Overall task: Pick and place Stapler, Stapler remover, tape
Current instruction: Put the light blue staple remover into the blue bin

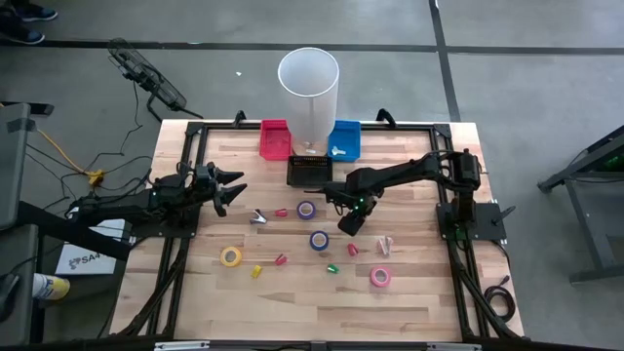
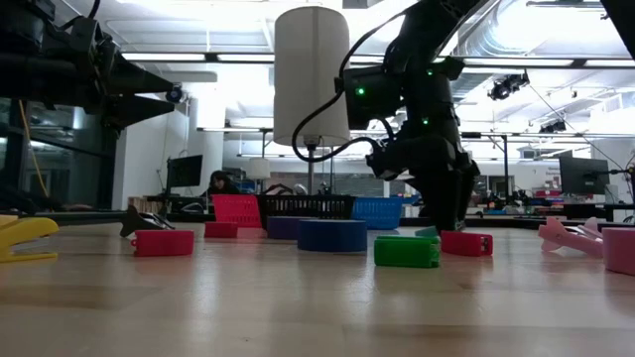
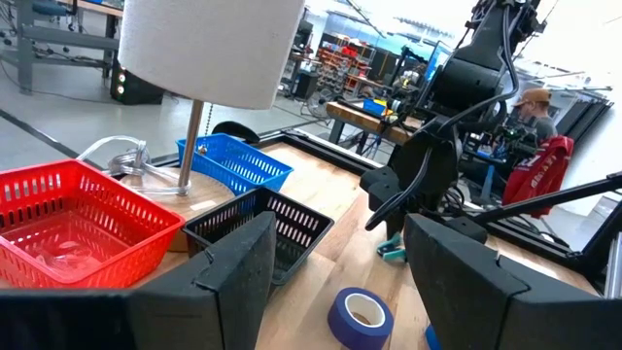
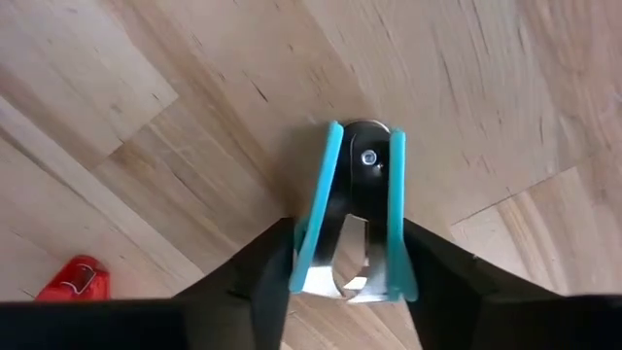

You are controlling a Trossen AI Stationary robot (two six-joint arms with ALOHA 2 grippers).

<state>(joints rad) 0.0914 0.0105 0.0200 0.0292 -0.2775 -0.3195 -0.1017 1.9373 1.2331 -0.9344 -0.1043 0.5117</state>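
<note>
Now | right claw clamped on teal-handled, metal-jawed staple remover, low over wooden table centre | left claw apart, raised at left

Right end effector low just right of the blue tape rolls.

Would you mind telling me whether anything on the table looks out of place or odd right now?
Nothing stands out. The right gripper grips the teal staple remover on the table; the left gripper waits open.
</note>
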